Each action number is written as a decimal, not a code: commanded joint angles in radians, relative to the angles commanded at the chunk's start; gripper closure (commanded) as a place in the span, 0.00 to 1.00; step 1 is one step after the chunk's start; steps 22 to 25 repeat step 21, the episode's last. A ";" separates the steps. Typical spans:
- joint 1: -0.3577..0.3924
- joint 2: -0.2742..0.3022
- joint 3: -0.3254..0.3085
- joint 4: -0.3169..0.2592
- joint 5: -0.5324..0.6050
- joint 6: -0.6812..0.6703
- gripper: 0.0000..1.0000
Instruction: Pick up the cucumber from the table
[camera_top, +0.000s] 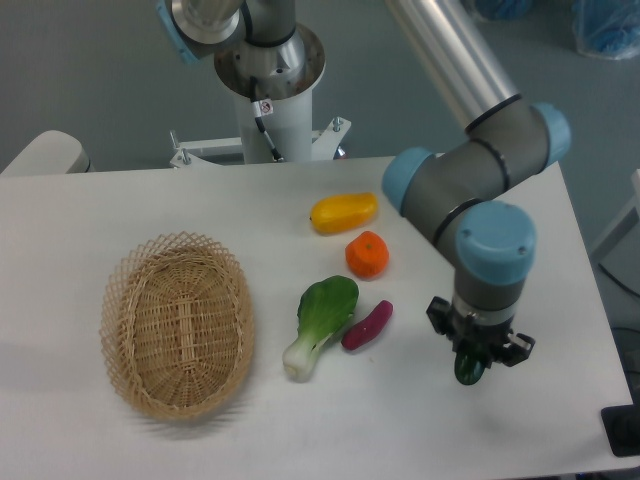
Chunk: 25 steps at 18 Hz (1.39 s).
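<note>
The cucumber (468, 368) shows only as a glossy dark green rounded end under the gripper at the right front of the white table (400, 440). The rest of it is hidden by the gripper and wrist. My gripper (478, 358) points straight down, and its black fingers (512, 348) stand close on both sides of the cucumber and look shut on it. I cannot tell whether the cucumber touches the table or hangs above it.
A woven basket (178, 322) stands at the left. A bok choy (322, 320), a purple eggplant (367, 325), an orange (367, 254) and a yellow fruit (344, 212) lie in the middle, left of the gripper. The table's right edge is close by.
</note>
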 joint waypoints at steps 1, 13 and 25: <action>0.000 -0.003 0.011 -0.009 -0.006 0.000 0.66; 0.037 -0.014 0.042 -0.035 -0.029 0.066 0.66; 0.032 -0.015 0.035 -0.029 -0.028 0.066 0.66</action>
